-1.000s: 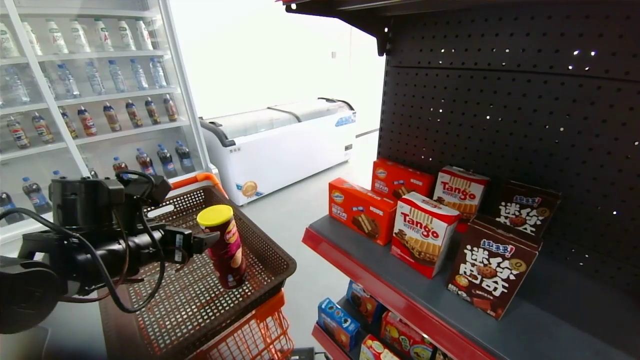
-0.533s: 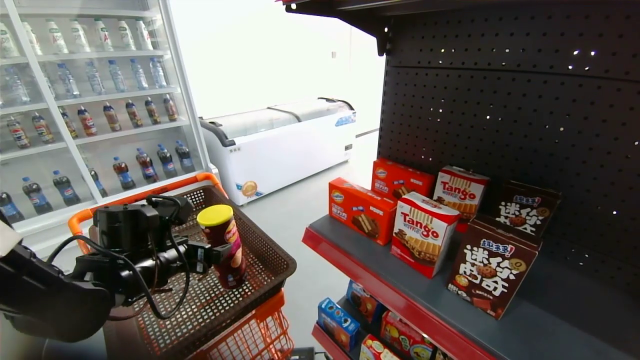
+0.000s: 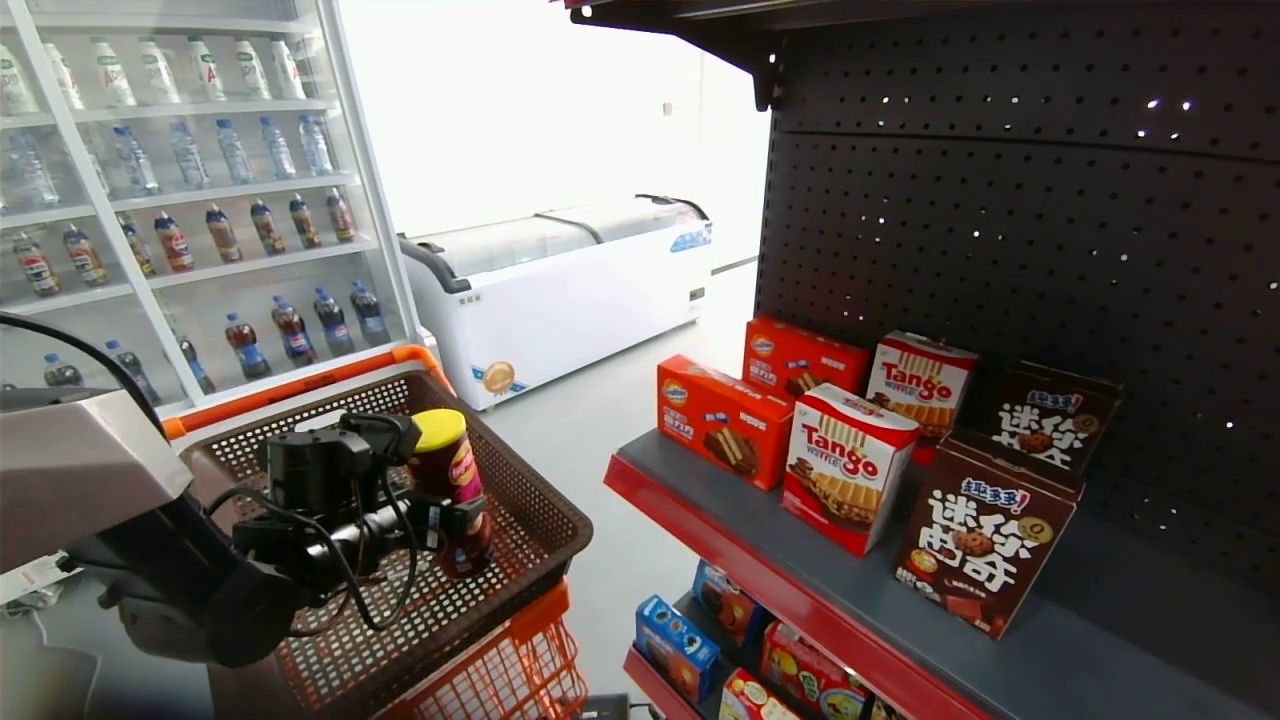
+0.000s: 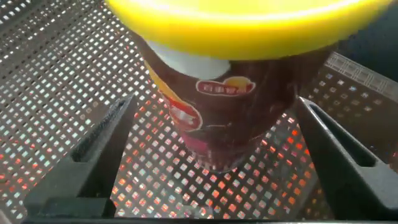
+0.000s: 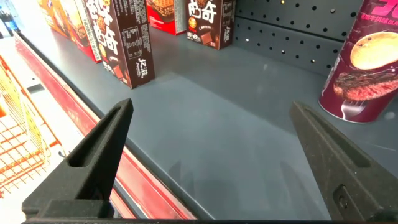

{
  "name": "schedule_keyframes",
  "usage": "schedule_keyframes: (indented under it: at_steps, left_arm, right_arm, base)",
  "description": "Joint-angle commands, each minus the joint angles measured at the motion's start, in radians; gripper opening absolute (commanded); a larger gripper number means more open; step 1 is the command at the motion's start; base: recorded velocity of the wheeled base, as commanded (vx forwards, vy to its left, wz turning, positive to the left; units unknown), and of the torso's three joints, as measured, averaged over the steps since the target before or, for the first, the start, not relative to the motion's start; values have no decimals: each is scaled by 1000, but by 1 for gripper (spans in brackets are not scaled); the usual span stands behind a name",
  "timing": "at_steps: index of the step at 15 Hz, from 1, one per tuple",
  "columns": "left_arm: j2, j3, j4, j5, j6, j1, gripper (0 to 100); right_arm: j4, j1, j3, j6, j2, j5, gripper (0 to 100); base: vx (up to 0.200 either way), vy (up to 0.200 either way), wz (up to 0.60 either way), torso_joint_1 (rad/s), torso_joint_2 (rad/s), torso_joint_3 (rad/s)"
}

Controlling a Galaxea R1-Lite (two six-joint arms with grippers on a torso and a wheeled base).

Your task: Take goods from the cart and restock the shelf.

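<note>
While the left gripper (image 3: 462, 512) sits down inside the cart basket (image 3: 535, 480), at 8 o'clock in the head view, its fingers stand apart on either side of the chip can (image 3: 458, 478). They are released, not clamped. The left wrist view shows the same thing: left gripper (image 4: 216, 107) open, chip can (image 4: 231, 121) between the fingers (image 4: 93, 158), mesh visible through the gap on each side.

The can is upright on the perforated basket floor, yellow lid (image 3: 440, 428) up, near the basket's 3 o'clock wall. That brown wall and rim stand between the can and the shelf (image 3: 1050, 655). An orange wire tray (image 3: 500, 675) hangs below the basket.

The shelf runs from 3 to 5 o'clock, with a grey deck, a red front lip and a black pegboard (image 3: 1000, 200) behind.
- Two orange boxes (image 3: 725, 418) at its 9 o'clock end.
- Two red-and-white wafer boxes (image 3: 850, 468) next along.
- Two brown biscuit boxes (image 3: 980, 545) at the 3 o'clock side of the group.

All are upright, two deep, and close together. More packs (image 3: 678, 645) sit on the tier below.

The right gripper (image 5: 212, 107) hangs over bare grey deck with its fingers spread, holding nothing. In the right wrist view a second can (image 5: 357, 68) stands on the deck by the pegboard, and the brown biscuit boxes (image 5: 118, 37) are well apart from it.

Behind are a drinks fridge (image 3: 200, 200) at 10 o'clock and a chest freezer (image 3: 570, 290) at 12.
</note>
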Motion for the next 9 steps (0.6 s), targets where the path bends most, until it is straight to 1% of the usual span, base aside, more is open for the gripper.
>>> schedule_keyframes:
  at_steps: [1, 3, 6, 7, 9]
  left_arm:
    - [43, -32, -11, 0, 0, -7, 100]
    - [65, -46, -45, 0, -2, -21, 100]
    - [85, -63, -51, 0, -2, -27, 100]
    - [86, -71, -51, 0, -2, -27, 0]
    - [89, -84, -50, 9, -2, -36, 0]
  right_arm:
    - [0, 0, 0, 0, 2, 0, 100]
    - [0, 0, 0, 0, 2, 0, 100]
    - [0, 0, 0, 0, 0, 0, 100]
    - [0, 0, 0, 0, 2, 0, 100]
    - [0, 0, 0, 0, 2, 0, 100]
  base:
    - [0, 0, 0, 0, 0, 0]
    - [0, 0, 0, 0, 0, 0]
    - [0, 0, 0, 0, 0, 0]
    - [0, 0, 0, 0, 0, 0]
    - [0, 0, 0, 0, 0, 0]
